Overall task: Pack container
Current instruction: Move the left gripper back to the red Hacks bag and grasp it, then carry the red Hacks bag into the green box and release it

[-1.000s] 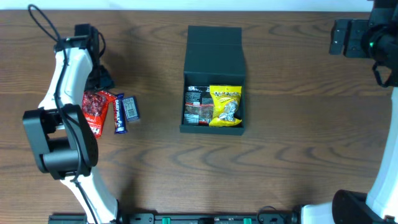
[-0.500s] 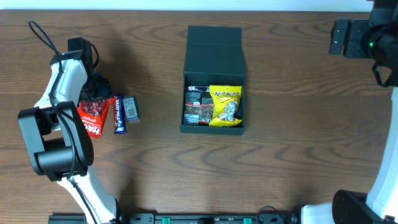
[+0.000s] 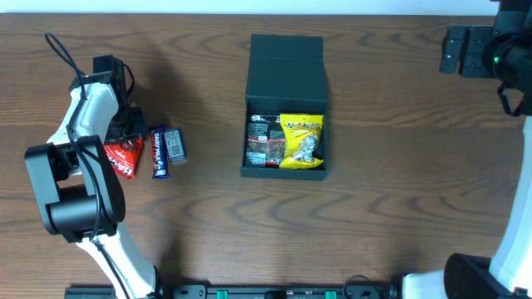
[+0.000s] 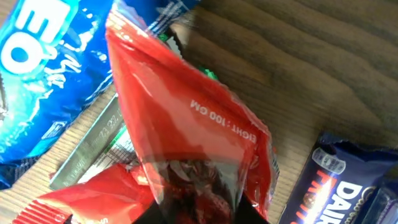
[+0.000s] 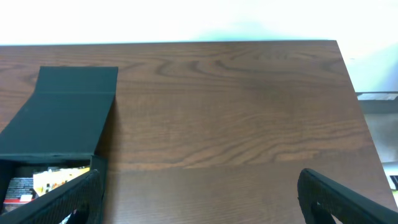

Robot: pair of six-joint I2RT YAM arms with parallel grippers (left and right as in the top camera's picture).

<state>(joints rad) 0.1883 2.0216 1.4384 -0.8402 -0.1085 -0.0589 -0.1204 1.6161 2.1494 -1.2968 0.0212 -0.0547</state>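
Note:
The container point(image 3: 283, 173), a dark box with its flap lid lying open behind it, sits mid-table and holds a yellow packet point(image 3: 302, 141) and a dark packet point(image 3: 264, 141). At the left, my left gripper point(image 3: 125, 133) is shut on a red snack packet point(image 3: 123, 158). In the left wrist view the red packet point(image 4: 186, 124) is pinched between the dark jaws of that gripper point(image 4: 196, 211) at the bottom edge. My right gripper point(image 3: 465, 50) hangs open at the far right, away from the container point(image 5: 62, 118). Nothing lies between its fingers point(image 5: 336, 193).
A blue chocolate bar and a small blue box lie just right of the red packet. The left wrist view also shows a blue biscuit packet point(image 4: 43, 62), a silver-green wrapper point(image 4: 93, 143) under the red one, and a blue chocolate bar point(image 4: 342, 180). The table's far edge runs along the top.
My left gripper came down over the red packet and closed on it; the packet now looks bunched and sits slightly further left. The right arm has not moved.

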